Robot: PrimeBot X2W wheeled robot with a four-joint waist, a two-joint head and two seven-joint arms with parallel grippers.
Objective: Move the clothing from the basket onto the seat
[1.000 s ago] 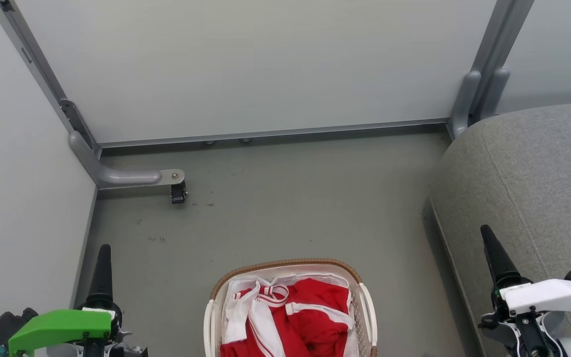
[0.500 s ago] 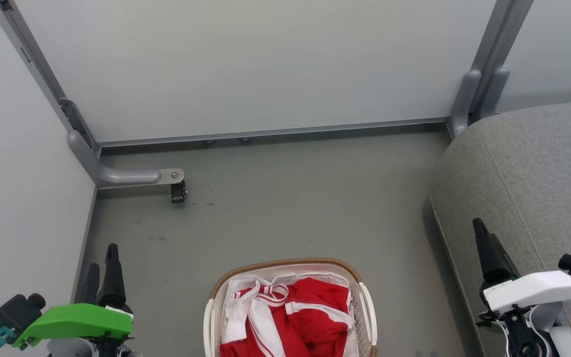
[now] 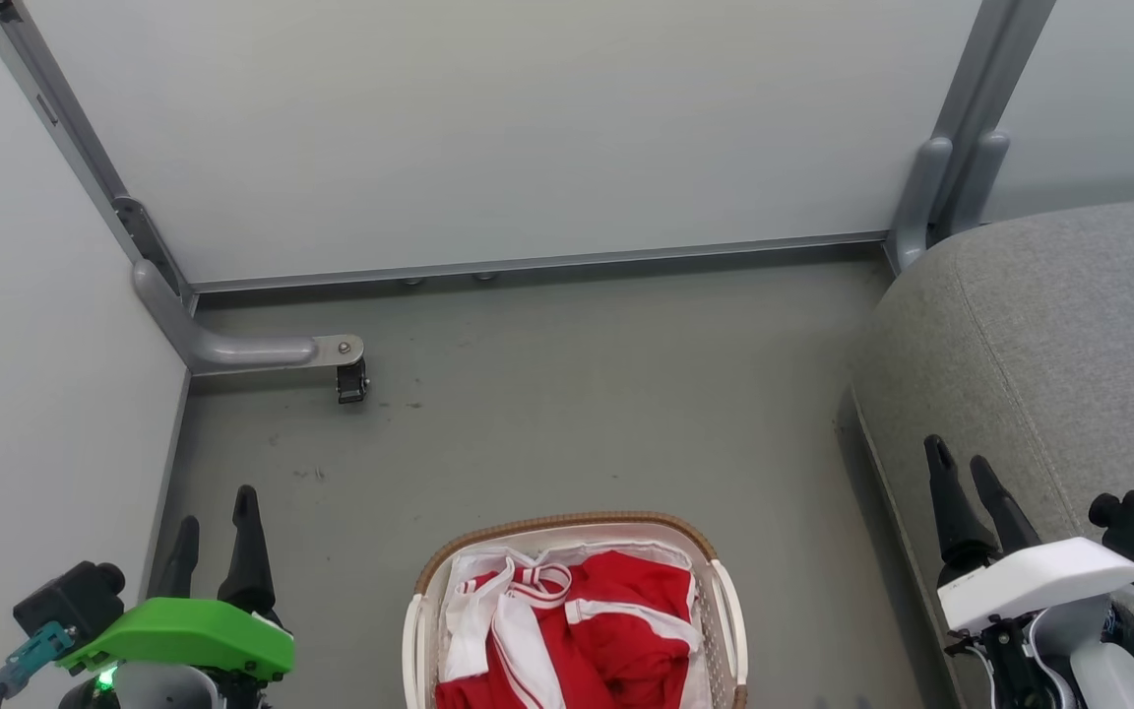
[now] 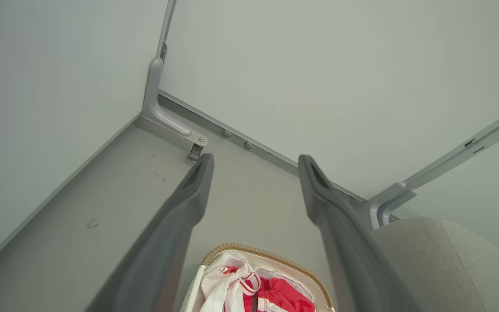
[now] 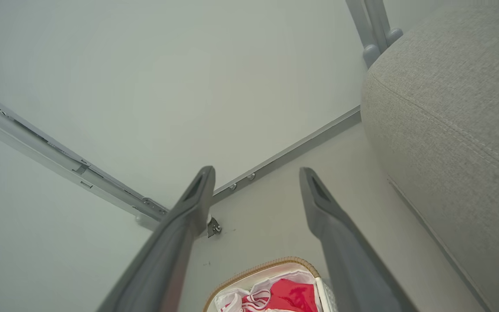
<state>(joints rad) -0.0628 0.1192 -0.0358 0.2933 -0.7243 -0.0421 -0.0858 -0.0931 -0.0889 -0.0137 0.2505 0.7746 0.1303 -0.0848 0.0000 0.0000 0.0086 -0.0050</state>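
Clothing sits heaped in the basket on the floor, seat close on its right. Left gripper and right gripper flank it, fingers spread, empty, poised, I'd say, to reach in.

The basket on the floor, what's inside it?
Red clothing with white stripes, heaped on a white liner. The pile hides the bottom of the basket, so anything beneath cannot be seen.

Head camera looks steeply down; wrist cameras angle inward from either side; all share the oval cream-white perforated basket and grey upholstered sofa.
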